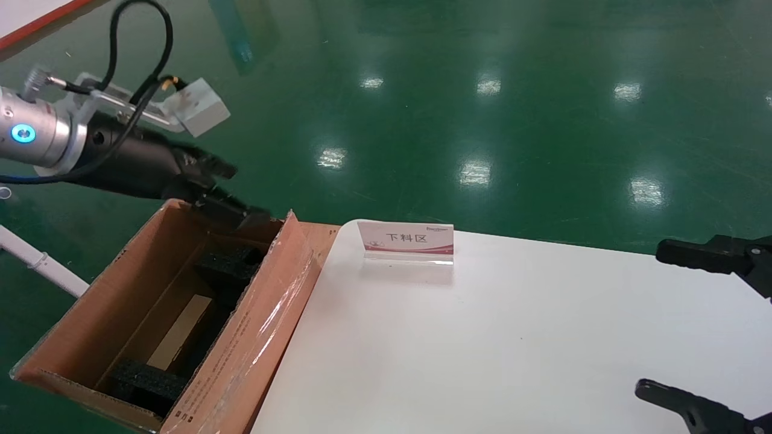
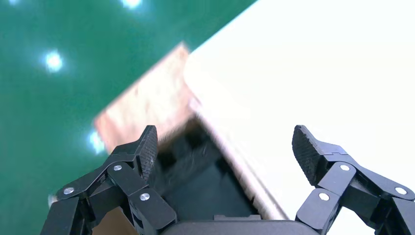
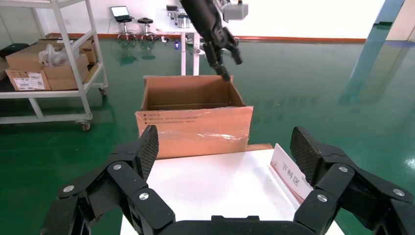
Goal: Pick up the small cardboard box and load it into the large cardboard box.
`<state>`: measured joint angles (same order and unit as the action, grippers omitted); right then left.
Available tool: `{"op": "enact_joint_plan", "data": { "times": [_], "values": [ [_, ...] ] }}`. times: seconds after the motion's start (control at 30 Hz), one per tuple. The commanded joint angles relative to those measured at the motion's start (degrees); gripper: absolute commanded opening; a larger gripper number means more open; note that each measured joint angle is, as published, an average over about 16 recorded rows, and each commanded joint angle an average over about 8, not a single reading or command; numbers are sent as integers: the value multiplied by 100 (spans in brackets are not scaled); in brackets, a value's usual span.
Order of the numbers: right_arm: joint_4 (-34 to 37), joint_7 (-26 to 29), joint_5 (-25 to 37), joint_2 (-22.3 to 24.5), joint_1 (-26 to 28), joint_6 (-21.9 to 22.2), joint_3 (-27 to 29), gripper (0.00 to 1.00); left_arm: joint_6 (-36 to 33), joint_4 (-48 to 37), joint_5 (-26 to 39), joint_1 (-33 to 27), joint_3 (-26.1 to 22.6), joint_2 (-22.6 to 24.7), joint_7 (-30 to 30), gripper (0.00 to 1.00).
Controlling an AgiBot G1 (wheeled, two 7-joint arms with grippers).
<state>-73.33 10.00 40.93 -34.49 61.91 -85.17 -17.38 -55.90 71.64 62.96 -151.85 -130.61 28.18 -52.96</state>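
The large cardboard box [image 1: 265,325] stands open against the left end of the white table [image 1: 482,349], with black foam blocks [image 1: 229,265] inside and glossy tape on its near flap. A narrow tan cardboard oblong, apparently the small cardboard box [image 1: 181,331], lies inside it between the foam blocks. My left gripper [image 1: 241,193] is open and empty, just above the carton's far edge. In the left wrist view the left gripper [image 2: 225,142] looks down into the carton [image 2: 156,103]. My right gripper [image 1: 654,319] is open and empty over the table's right edge; its wrist view [image 3: 225,142] faces the carton [image 3: 195,127].
A small red-and-white sign stand [image 1: 405,240] sits near the table's far edge, also in the right wrist view [image 3: 288,174]. Green floor surrounds the table. A white shelf cart with boxes [image 3: 49,63] stands far beyond the carton.
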Motion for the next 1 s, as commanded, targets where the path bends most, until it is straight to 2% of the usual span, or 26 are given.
{"op": "enact_joint_plan", "data": {
  "times": [0.03,0.17,0.3,1.0],
  "values": [
    [0,0,0,0,0,0,0,100,64,252,-137,-145,120,-149,145,100],
    [2,-1,1,0,-1,1,1,100,81,412,-232,-90,379,-232,258,100],
    [4,-2,1,0,0,0,1,100,-42,444,-339,306,910,-214,446,100],
    [6,-5,-2,2,3,1,-5,100,-1132,351,-996,3541,4823,119,1846,100]
  ]
}}
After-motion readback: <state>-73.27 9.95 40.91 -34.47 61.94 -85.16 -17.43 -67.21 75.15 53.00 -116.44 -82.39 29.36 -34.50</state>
